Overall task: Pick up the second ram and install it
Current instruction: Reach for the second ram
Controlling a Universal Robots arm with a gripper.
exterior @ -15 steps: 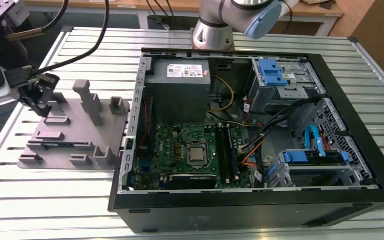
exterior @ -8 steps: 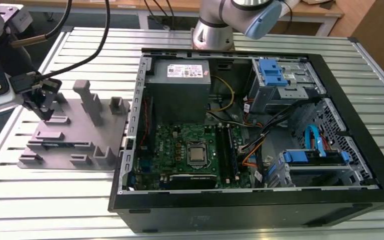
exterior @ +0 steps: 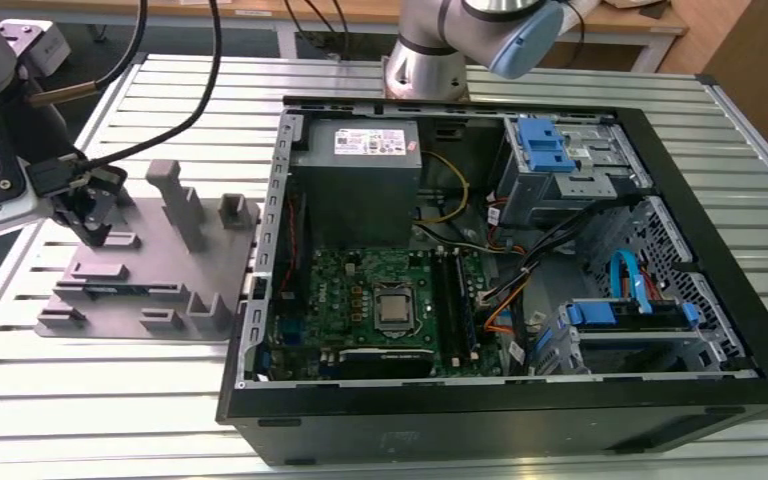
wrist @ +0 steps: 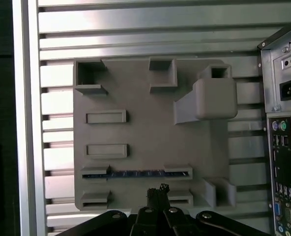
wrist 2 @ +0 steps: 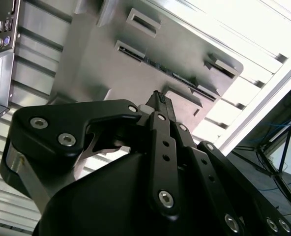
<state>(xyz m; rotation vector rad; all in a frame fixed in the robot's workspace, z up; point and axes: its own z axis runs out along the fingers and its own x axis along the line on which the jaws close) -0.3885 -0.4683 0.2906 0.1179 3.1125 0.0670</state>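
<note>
One stick, the second ram (wrist: 135, 173), lies on edge between two end cradles of the grey fixture (wrist: 145, 132) on the bench (exterior: 91, 400). The claw (wrist: 158, 191) hovers near it, pressed together and empty (so it appears). A clean pick likely needs the claw centred on the stick's middle, square to its length.

Power supply (exterior: 357, 190) label (exterior: 368, 143): unreadable print.
</note>
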